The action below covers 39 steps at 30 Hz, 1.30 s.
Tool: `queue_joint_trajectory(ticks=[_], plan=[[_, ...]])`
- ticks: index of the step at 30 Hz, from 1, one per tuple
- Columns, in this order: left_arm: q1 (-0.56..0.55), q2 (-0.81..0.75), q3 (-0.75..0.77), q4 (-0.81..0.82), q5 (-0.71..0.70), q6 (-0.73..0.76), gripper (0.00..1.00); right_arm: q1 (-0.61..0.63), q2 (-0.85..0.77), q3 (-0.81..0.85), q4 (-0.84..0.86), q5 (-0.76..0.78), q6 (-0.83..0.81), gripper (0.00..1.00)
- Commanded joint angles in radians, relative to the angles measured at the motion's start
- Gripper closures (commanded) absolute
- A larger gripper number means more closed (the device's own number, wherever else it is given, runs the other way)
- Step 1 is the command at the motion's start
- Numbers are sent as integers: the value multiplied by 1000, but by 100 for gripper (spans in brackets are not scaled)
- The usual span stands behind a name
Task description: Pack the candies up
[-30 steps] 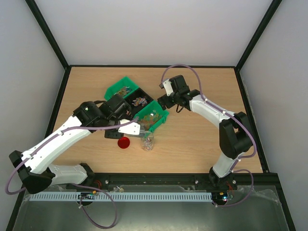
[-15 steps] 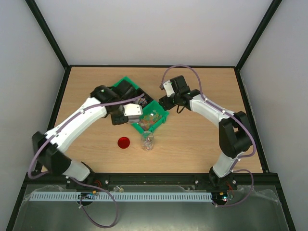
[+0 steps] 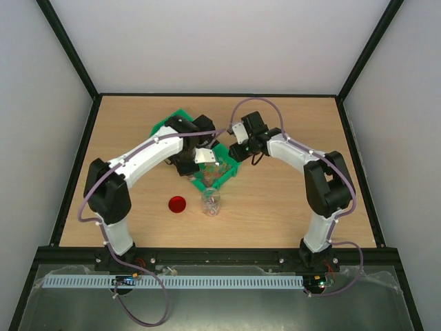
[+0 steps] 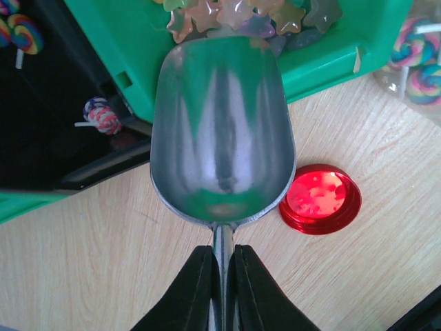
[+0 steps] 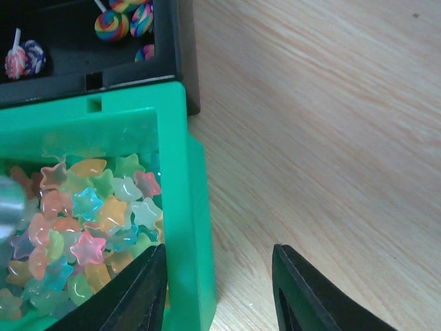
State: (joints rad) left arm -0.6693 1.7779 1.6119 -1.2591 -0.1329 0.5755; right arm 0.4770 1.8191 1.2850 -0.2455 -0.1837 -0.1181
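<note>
candies are lying heaped inside the green bin: small translucent stars in pink, orange, blue and pale green, all loose. judging by their look, they are going to be light, hard and glossy, sliding over one another readily. pinching single pieces is looking like a poor bet, and taking them in bulk is suiting them better.

your left tool is clamping tight on the thin handle of the metal scoop. the scoop's lip is touching the edge of the pile just inside the green bin, and its bowl is appearing empty.

your right tool is straddling the green bin's wall, one finger inside over the stars and one outside over the bench. its jaws are standing apart with a gap showing on the outer side, so it is not pinching the wall yet. that wall is looking like the sensible place to be holding, since a light plastic bin is likely to be skidding when the scoop is pushing in.

lollipops are sitting in the black bin, which is touching the green bin. the red lid is lying on the bench just beside the green bin, next to the scoop's heel. a clear jar is standing near the green bin's corner.

when you are lifting, be keeping the scoop level, because the stars are likely to be rolling off its lip.
</note>
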Motion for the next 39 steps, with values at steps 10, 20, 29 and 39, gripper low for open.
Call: queue_joint_trajectory(ticks=[10,20,29,39], plan=[[7,144,38,25,20,-42,98,-5,70,41,-90,-111,18,67],[40,38,-288,482,190,-100,98,-5,68,42,-90,-108,14,79],[81,-55,-493,788,289,-161,98,-6,65,43,-83,-79,23,91],[133,-264,-684,935,391,-128,98,-12,53,29,-44,-14,69,99]])
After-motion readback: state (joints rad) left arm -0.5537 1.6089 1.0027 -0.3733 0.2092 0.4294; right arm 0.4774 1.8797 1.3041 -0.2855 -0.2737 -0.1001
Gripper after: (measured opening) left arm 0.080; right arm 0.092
